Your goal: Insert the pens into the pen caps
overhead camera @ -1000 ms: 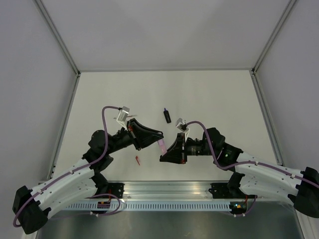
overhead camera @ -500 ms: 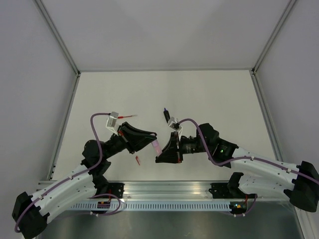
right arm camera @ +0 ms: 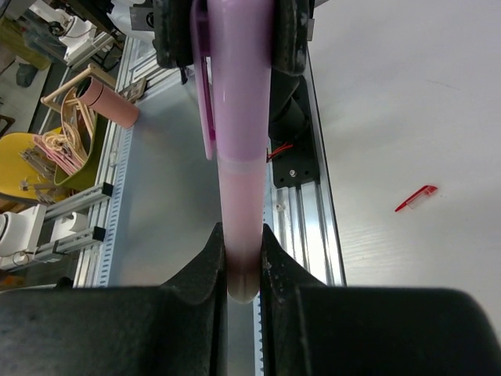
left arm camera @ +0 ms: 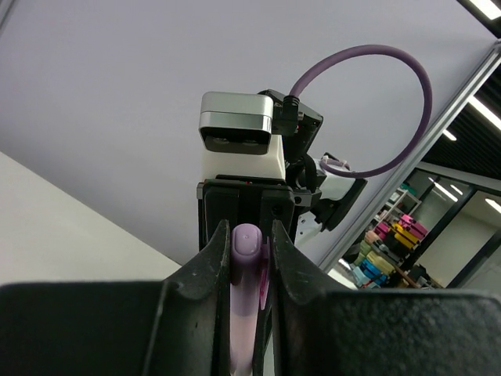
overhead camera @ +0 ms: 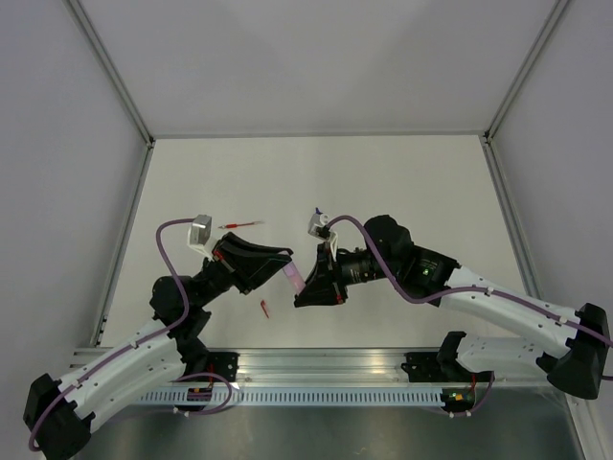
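The pale pink and lilac marker (overhead camera: 295,279) hangs above the table between my two grippers. My left gripper (overhead camera: 286,271) is shut on its lilac end, which has a clip (left arm camera: 247,258). My right gripper (overhead camera: 306,288) is shut on its pale pink end (right arm camera: 241,227). The thin red pen (overhead camera: 241,224) lies on the table behind the left wrist. The tiny red cap (overhead camera: 265,308) lies on the table below the grippers and also shows in the right wrist view (right arm camera: 416,199). The dark purple cap (overhead camera: 317,212) lies on the table, mostly hidden behind the right wrist camera.
The metal rail (overhead camera: 326,369) with the arm bases runs along the table's near edge. Grey walls with metal posts (overhead camera: 124,96) enclose the white table (overhead camera: 412,182) on three sides.
Both wrists have moved left. The marker is still gripped at both ends. The thin red pen has come into sight.
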Available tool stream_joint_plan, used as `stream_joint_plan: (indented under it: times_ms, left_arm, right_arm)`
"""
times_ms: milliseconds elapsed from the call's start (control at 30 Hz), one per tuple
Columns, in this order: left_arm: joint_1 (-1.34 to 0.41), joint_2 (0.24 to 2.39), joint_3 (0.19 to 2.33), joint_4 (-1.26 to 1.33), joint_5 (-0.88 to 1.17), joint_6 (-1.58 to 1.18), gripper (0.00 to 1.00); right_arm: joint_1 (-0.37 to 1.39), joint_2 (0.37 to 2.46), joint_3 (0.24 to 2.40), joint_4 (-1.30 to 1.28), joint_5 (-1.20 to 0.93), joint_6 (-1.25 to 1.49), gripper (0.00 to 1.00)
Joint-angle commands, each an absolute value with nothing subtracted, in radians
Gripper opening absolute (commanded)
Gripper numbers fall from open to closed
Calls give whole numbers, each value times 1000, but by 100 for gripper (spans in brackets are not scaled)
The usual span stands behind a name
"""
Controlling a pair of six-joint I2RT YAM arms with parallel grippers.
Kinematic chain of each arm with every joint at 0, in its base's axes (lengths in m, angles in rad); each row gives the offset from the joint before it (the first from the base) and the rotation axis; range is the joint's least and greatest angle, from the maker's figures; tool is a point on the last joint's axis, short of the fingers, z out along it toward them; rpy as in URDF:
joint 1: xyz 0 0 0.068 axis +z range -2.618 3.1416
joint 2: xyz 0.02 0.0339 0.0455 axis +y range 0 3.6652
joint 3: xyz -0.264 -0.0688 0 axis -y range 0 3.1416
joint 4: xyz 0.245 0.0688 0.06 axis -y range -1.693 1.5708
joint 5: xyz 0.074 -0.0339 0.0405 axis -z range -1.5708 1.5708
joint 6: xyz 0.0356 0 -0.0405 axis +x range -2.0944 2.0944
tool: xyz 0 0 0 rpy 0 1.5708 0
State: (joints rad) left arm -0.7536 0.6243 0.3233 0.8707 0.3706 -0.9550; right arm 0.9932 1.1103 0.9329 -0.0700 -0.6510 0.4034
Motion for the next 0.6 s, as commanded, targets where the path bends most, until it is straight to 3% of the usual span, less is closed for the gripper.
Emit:
stream_joint_plan:
  times_ms: [0, 233, 300, 367, 567]
  left_arm:
    - [-790, 686, 262, 696, 617, -1046, 2]
    - [-788, 643, 358, 541, 485, -973, 2]
    - [-787, 646, 441, 320, 357, -881, 2]
    - [-788, 661, 535, 199, 275, -818, 2]
    - [-785, 854, 681, 114, 120, -764, 2]
  right_arm:
    - [962, 1112, 1117, 183, -502, 310, 0]
    - [953, 1167, 1117, 120, -528, 374, 0]
    - [953, 1148, 1059, 103, -531, 371, 11]
    - [953, 1117, 965, 69, -471, 354, 34]
    - [954, 927, 819, -119, -271, 295, 58]
